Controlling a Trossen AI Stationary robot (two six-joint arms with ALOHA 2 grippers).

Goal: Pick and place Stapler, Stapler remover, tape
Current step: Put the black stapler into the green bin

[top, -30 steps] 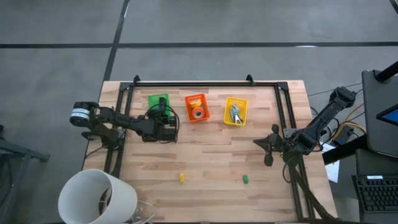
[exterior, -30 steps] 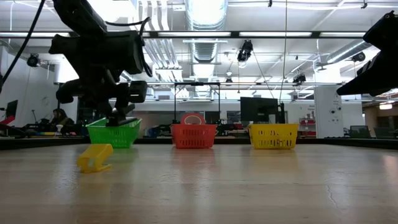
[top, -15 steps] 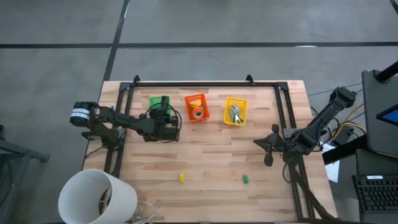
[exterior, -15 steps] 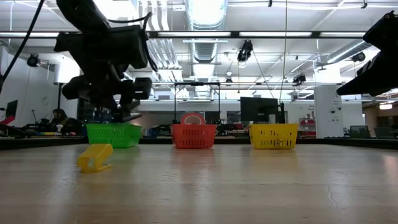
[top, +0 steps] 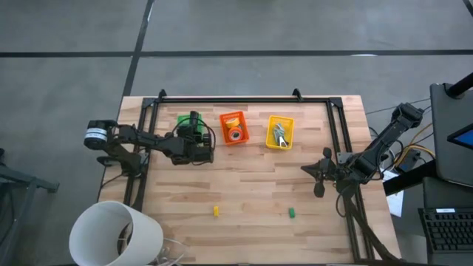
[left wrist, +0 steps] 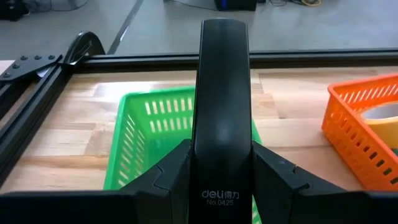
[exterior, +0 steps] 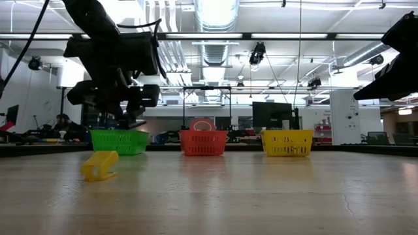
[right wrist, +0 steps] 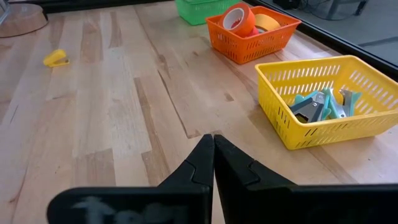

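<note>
The black stapler [left wrist: 221,93] is in my left gripper [left wrist: 221,183], which holds it and hangs over the green basket [left wrist: 146,137], also seen in the high view as gripper [top: 194,131] and basket [top: 183,120]. In the low view the gripper [exterior: 128,116] stands just above the basket's rim [exterior: 119,134]. Tape rolls [right wrist: 239,18] lie in the orange basket [top: 233,127]. Staple removers [right wrist: 317,106] lie in the yellow basket [top: 280,133]. My right gripper [right wrist: 213,146] is shut and waits near the table's right edge [top: 307,170]. My left gripper pinches the stapler's near end [left wrist: 221,186] between its two fingers [left wrist: 171,177], one on each long side. The fingers lie along it, coming from the table's near left and reaching toward the far edge. The stapler is lifted clear, sticking out forward over the green basket.
A small yellow block [top: 216,211] and a small green block [top: 291,213] lie on the near part of the wooden table. A black frame rail [top: 229,99] runs along the far edge. A white bucket [top: 114,235] stands at the near left corner.
My left gripper, still holding the stapler, has moved toward the table's far edge and risen a little, carrying the stapler out over the green basket. My right arm has kept still.
</note>
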